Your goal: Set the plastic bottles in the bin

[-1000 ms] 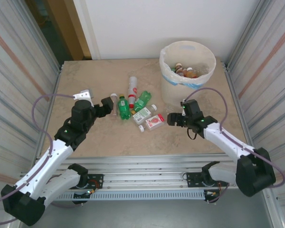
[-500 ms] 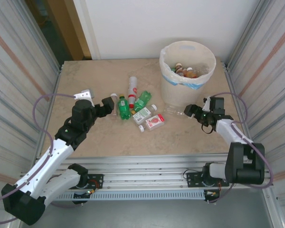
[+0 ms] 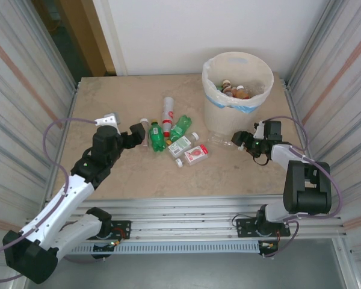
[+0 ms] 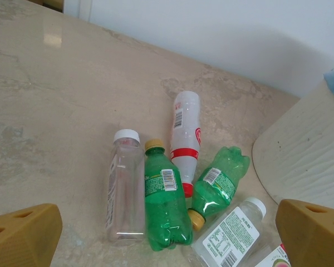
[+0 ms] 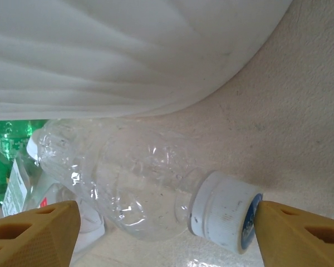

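Clear crushed bottle (image 5: 128, 178) sits against bin (image 5: 128, 55) base, so right gripper (image 5: 166, 208) straddles it low, jaws apart, unclamped.

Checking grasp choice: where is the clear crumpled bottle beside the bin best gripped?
Probably the neck behind its white cap, from above: the bottle lies on its side, its body close to the bin, while the cap end stands freer.

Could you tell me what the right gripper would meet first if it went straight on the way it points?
The right gripper would most likely meet the crumpled clear bottle first; it lies against the bin, whose wall stands right behind.
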Tool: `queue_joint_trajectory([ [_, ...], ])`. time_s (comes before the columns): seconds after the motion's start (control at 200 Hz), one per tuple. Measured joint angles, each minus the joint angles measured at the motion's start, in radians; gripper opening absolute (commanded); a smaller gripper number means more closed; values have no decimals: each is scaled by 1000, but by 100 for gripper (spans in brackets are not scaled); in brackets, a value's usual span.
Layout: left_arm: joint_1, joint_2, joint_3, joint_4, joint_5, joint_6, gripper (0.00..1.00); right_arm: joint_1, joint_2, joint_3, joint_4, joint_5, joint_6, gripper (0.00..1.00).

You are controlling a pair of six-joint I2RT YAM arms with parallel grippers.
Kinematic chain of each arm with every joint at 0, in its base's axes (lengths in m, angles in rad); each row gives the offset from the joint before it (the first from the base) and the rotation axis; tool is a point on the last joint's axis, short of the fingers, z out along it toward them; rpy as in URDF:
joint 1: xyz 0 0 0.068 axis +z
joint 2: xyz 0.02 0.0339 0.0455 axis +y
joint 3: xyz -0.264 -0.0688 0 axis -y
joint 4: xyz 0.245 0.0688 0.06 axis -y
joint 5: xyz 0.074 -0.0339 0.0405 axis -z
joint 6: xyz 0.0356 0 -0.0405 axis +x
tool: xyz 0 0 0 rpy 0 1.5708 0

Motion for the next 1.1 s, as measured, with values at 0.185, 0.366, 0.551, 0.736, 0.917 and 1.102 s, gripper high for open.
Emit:
queue_joint_trajectory([
  [0.185, 0, 0, 0, 0, 0, 0, 99, 0, 0, -4, 16, -18, 7, 72],
  [0.366, 0, 0, 0, 4, 0, 0, 99, 41, -30, -51, 24, -21, 32, 70],
  [0.551, 0, 2, 0, 11, 0, 0, 99, 145, -96, -84, 14, -5, 62, 71],
  [0.736, 0, 7, 0, 15, 2, -4, 99, 200, -192, -111, -18, 29, 87, 79],
  [0.917, 0, 22, 0, 15, 8, -8, 99, 187, -216, -111, -40, 80, 82, 86],
  [1.102, 0, 24, 0, 14, 15, -11, 99, 144, -140, -111, 28, 65, 82, 87],
])
